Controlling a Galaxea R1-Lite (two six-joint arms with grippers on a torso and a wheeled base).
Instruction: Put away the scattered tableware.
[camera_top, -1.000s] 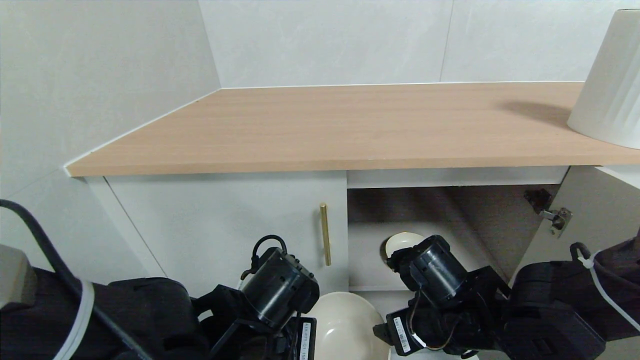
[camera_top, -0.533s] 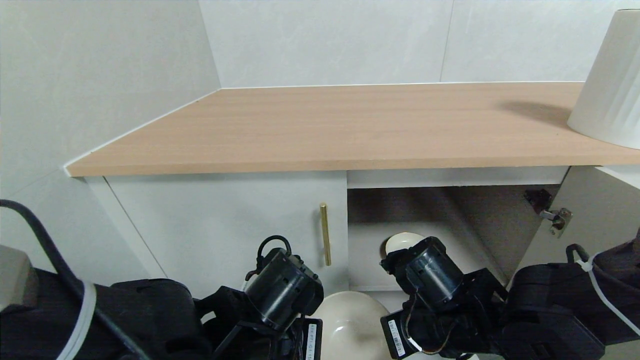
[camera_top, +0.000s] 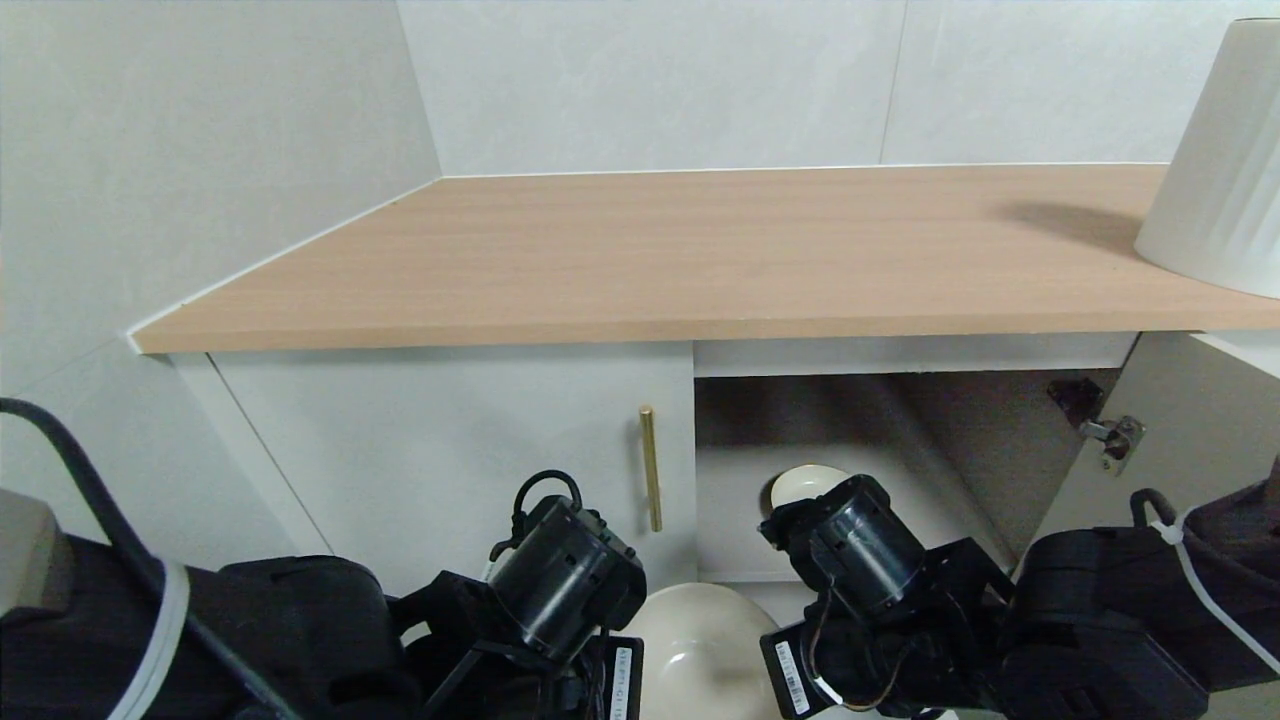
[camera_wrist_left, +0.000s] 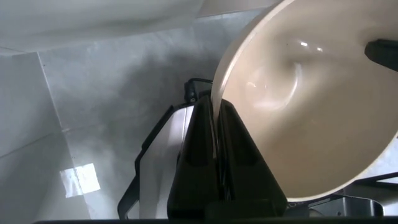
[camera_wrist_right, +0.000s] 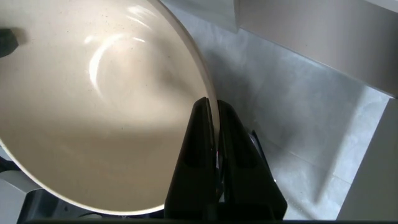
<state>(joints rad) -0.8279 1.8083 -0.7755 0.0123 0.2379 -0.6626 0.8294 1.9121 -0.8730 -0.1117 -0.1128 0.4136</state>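
Note:
A large cream bowl (camera_top: 692, 645) hangs low in front of the cabinet, held between both arms. My left gripper (camera_wrist_left: 215, 127) is shut on one side of the bowl's rim (camera_wrist_left: 292, 106). My right gripper (camera_wrist_right: 211, 118) is shut on the opposite side of the bowl (camera_wrist_right: 106, 106). In the head view both wrists cover the fingers. A smaller cream dish (camera_top: 803, 483) sits on the shelf inside the open cabinet compartment (camera_top: 900, 470), just beyond my right wrist.
The wooden countertop (camera_top: 700, 250) overhangs the cabinet, with a white lampshade (camera_top: 1220, 170) at its right end. The left door (camera_top: 450, 450) is closed and has a gold handle (camera_top: 649, 468). The right door (camera_top: 1180, 430) stands open on its hinge (camera_top: 1112, 437).
Both wrists have drawn slightly closer together, the right one shifting left and the left one right. The bowl stays held between them at about the same place.

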